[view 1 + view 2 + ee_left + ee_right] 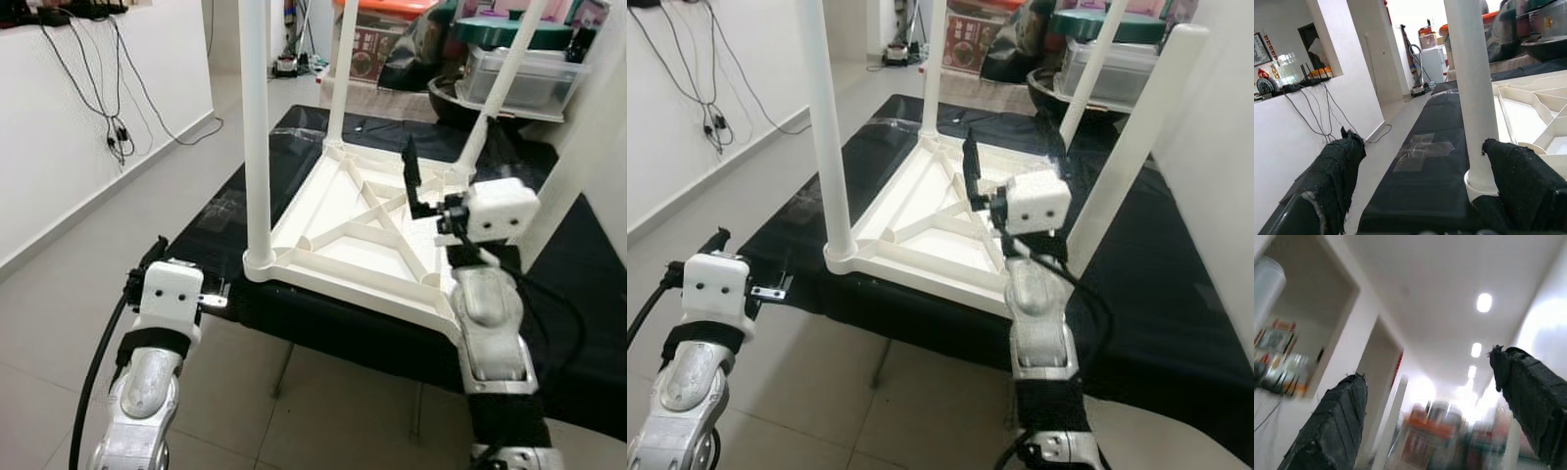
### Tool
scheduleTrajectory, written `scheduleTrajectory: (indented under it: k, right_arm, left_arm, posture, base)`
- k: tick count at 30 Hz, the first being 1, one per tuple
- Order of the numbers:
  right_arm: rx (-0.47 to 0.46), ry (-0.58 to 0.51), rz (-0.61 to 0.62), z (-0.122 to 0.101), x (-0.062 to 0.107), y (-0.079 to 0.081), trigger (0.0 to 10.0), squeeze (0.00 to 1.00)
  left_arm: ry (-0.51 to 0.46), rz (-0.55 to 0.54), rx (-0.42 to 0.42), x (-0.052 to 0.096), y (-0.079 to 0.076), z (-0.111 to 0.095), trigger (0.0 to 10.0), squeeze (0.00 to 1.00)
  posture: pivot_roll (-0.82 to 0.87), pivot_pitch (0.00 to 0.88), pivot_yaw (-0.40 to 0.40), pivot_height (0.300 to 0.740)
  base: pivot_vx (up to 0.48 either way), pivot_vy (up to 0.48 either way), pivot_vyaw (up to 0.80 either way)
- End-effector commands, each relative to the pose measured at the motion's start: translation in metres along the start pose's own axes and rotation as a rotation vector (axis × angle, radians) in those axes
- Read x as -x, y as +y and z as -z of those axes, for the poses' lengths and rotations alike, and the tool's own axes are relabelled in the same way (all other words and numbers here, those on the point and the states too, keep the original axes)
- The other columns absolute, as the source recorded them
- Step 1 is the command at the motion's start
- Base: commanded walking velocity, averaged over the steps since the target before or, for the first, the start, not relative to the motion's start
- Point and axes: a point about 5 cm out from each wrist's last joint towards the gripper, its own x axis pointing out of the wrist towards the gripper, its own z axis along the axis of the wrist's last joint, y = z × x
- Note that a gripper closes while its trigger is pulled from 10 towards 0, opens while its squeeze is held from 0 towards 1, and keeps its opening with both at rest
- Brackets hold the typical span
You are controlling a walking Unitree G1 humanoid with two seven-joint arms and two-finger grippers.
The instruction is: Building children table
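A low table (578, 294) draped in black cloth carries the white children's table (358, 230), which lies upside down with its ribbed underside facing up. Four white legs stand up from its corners: the near-left leg (255, 127), the far-left leg (338, 69), the far-right leg (505, 78), and a fourth (1132, 147) at the near right, seen best in the right eye view. The first three run out past the top of the head views, so their ends are cut off.

The right gripper (411, 181) is raised over the underside with its black fingers pointing up; its wrist view looks at ceiling lights and a blurred room beyond, and the jaws stand wide apart with nothing between them.

The left gripper (1420, 181) sits low at the table's near-left edge, jaws wide, with the near-left leg's base just beside one finger (1525, 181).

Stacked storage boxes (514, 73) at the back are partly hidden by the legs.
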Motion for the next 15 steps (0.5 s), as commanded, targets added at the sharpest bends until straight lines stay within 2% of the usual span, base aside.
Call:
scheduleTrajectory:
  k: [1,6,7,8,10,11,13,14,15]
  right_arm:
    - [0.040,-0.054,0.029,-0.008,-0.007,-0.006,10.0,0.00]
    - [0.119,-0.060,0.100,-0.012,-0.016,-0.016,10.0,0.00]
    - [0.175,-0.052,0.164,-0.008,-0.028,-0.030,10.0,0.00]
    - [0.175,-0.052,0.164,-0.008,-0.028,-0.030,10.0,0.00]
    - [0.235,0.000,0.252,0.001,-0.042,-0.050,10.0,0.00]
    - [0.233,0.059,0.273,0.009,-0.045,-0.057,10.0,0.00]
    - [0.233,0.059,0.273,0.009,-0.045,-0.057,10.0,0.00]
    - [0.224,0.097,0.276,0.015,-0.045,-0.059,10.0,0.00]
    - [0.217,0.120,0.317,0.018,-0.048,-0.068,10.0,0.00]
  left_arm:
    - [0.020,0.005,-0.011,0.002,0.001,0.005,10.0,0.00]
    - [0.021,0.007,-0.011,0.001,0.000,0.005,10.0,0.00]
    - [0.022,0.002,-0.013,0.002,0.001,0.006,10.0,0.00]
    - [0.022,0.002,-0.013,0.002,0.001,0.006,10.0,0.00]
    - [0.024,-0.004,-0.015,0.003,0.002,0.006,10.0,0.00]
    - [0.025,-0.005,-0.016,0.003,0.002,0.007,10.0,0.00]
    - [0.025,-0.005,-0.016,0.003,0.002,0.007,10.0,0.00]
    - [0.026,-0.005,-0.016,0.003,0.002,0.007,10.0,0.00]
    - [0.027,-0.004,-0.017,0.003,0.002,0.007,10.0,0.00]
  posture:
    - [0.07,0.000,-0.099,0.740]
    - [0.08,0.000,-0.105,0.740]
    - [0.09,0.000,-0.114,0.740]
    - [0.09,0.000,-0.114,0.740]
    - [0.09,0.000,-0.115,0.740]
    - [0.09,0.000,-0.117,0.740]
    - [0.09,0.000,-0.117,0.740]
    - [0.09,0.000,-0.117,0.740]
    - [0.08,0.000,-0.114,0.740]
  base:
    - [0.000,0.000,0.00]
    - [0.000,0.000,0.00]
    - [0.000,0.000,0.00]
    - [0.000,0.000,0.00]
    - [0.000,0.000,0.00]
    - [0.000,0.000,0.00]
    - [0.000,0.000,0.00]
    - [0.000,0.000,0.00]
    - [0.000,0.000,0.00]
